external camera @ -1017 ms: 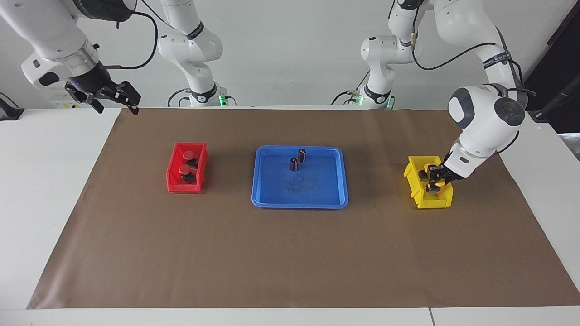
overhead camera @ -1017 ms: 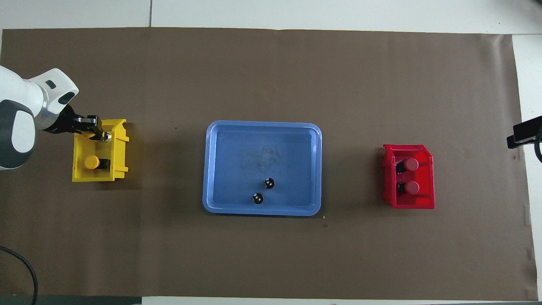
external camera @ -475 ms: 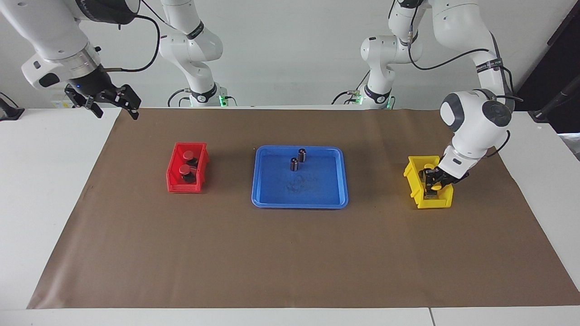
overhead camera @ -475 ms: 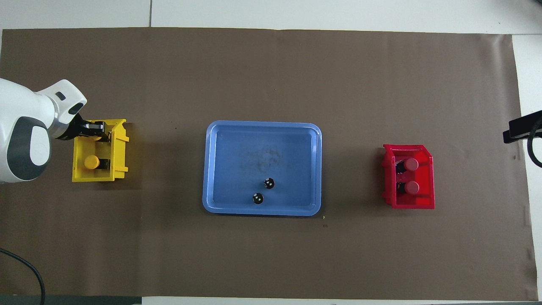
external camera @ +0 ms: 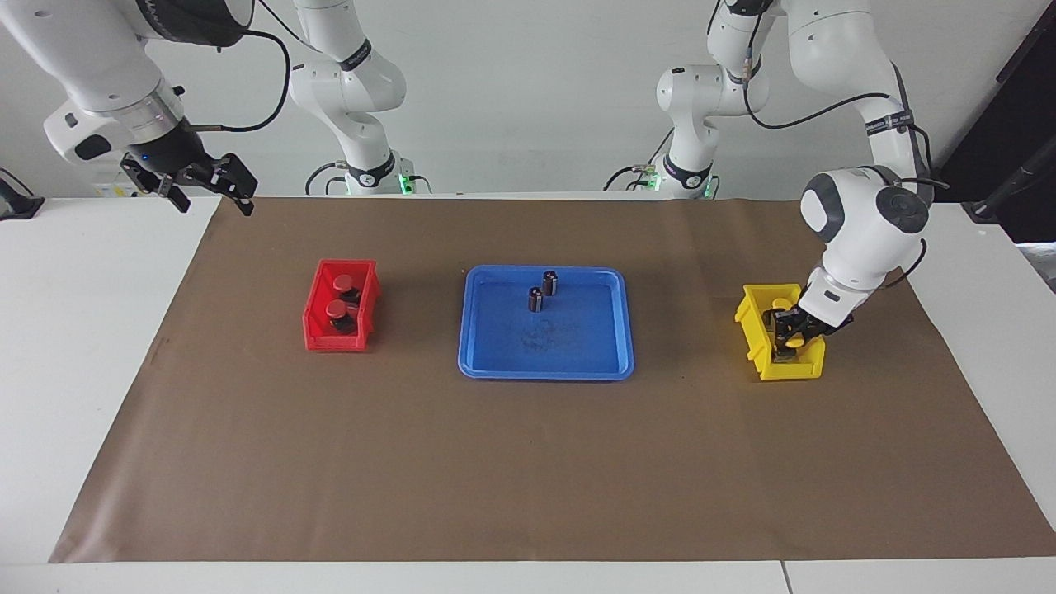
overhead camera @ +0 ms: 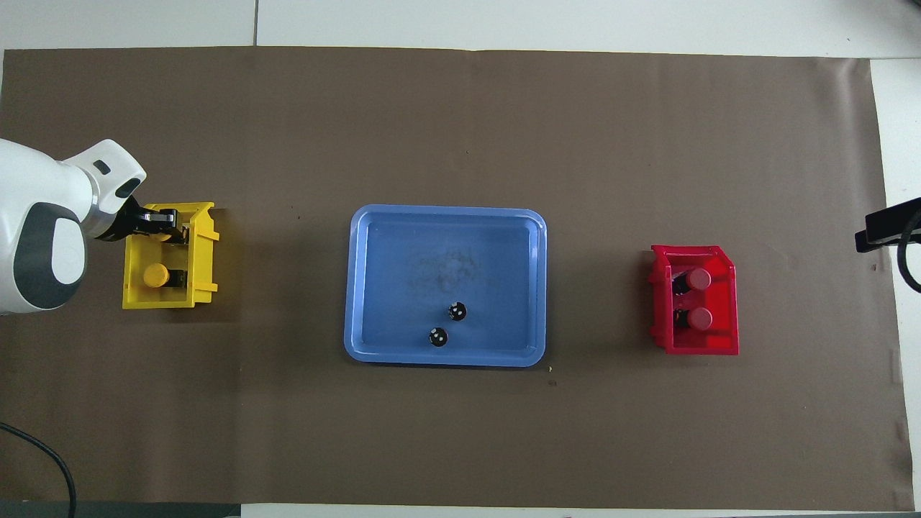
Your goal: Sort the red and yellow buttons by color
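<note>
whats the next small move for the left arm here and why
Probably open the left gripper and let go: it is shut on a yellow button, already down inside the yellow bin beside the other yellow button. Both red buttons lie in the red bin.

Two red buttons [external camera: 341, 283] [external camera: 335, 309] sit in one red bin [external camera: 316, 330]. Two yellow buttons [overhead camera: 155, 275] [external camera: 794, 338] are in one yellow bin [external camera: 752, 318]. Two dark cylinders [external camera: 550, 282] [external camera: 535, 299] stand on one blue tray [external camera: 544, 363]. One brown mat [external camera: 528, 462] covers the worktop.
</note>
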